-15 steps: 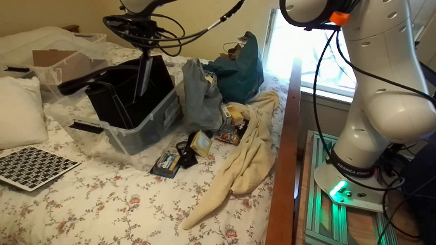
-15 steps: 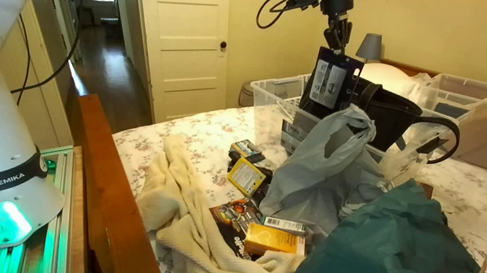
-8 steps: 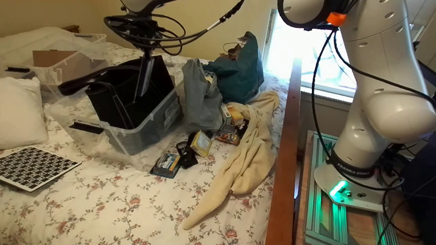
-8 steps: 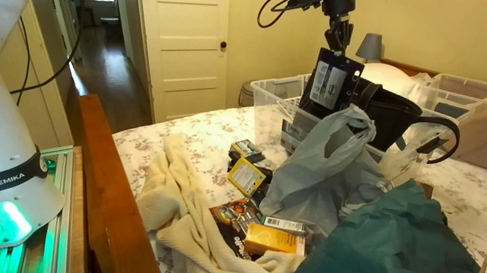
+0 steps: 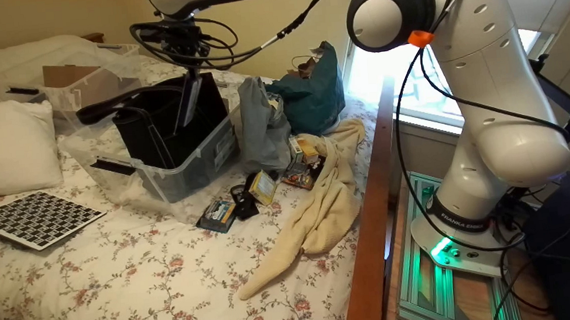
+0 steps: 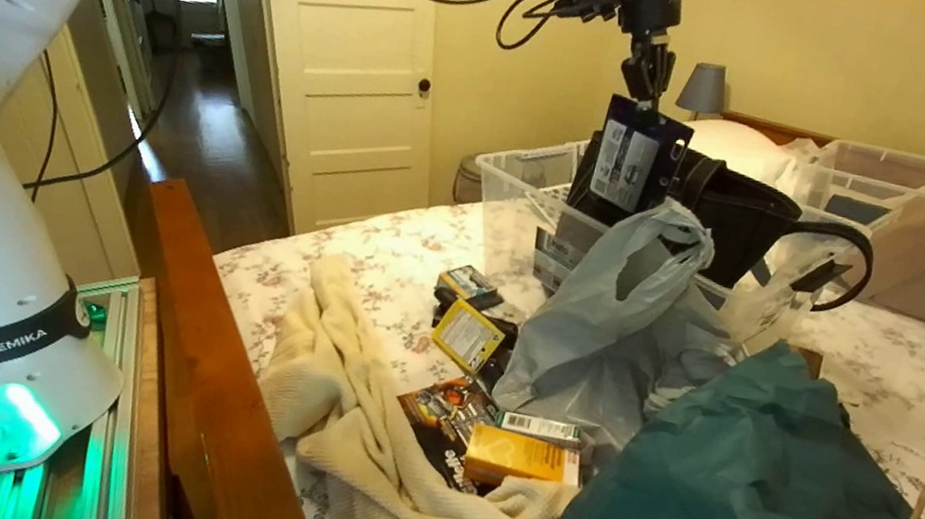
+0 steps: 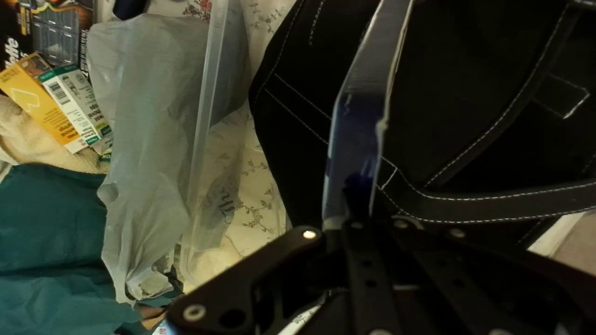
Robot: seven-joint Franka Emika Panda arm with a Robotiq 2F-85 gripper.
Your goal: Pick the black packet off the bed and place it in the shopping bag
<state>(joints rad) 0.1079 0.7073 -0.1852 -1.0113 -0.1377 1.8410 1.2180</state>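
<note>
The black packet hangs upright, its printed label facing the camera in an exterior view. My gripper is shut on its top edge. From the opposite side the packet shows as a thin dark slab against the mouth of the shopping bag. That bag is black, with loop handles. In the wrist view the packet runs edge-on from the fingertips across the bag's dark opening. Whether its lower end is inside the bag or only above it, I cannot tell.
The shopping bag stands in a clear plastic bin. Beside it are a grey plastic bag and a teal bag. Small boxes and a cream blanket lie on the bed near a wooden rail.
The arm's elbow has swung and lowered somewhat. My gripper and the held packet have shifted only very slightly, and the bag and bin have stayed put.
</note>
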